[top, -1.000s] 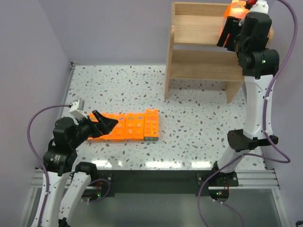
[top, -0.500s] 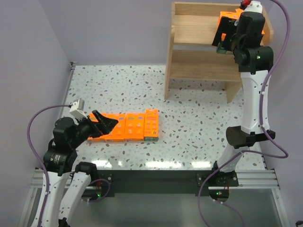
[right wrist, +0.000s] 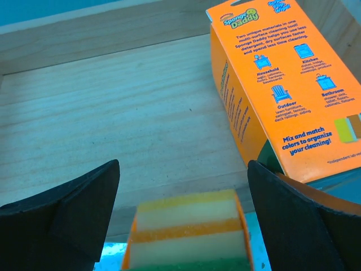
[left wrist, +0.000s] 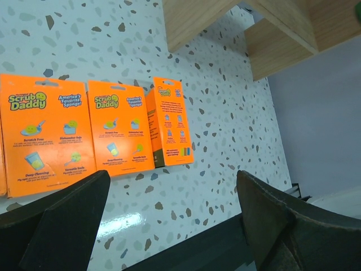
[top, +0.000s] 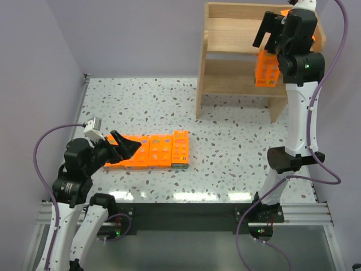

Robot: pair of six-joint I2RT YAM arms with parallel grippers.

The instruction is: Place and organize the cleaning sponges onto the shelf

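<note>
By the shelf [top: 231,34], my right fingers [right wrist: 62,214] are wide apart, like my left fingers [left wrist: 62,223], so I should lift away without bumping the pack [right wrist: 276,84].

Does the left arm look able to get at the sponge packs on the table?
Probably yes: its open end effector hangs over one end of the sponge packs, with nothing between.
</note>
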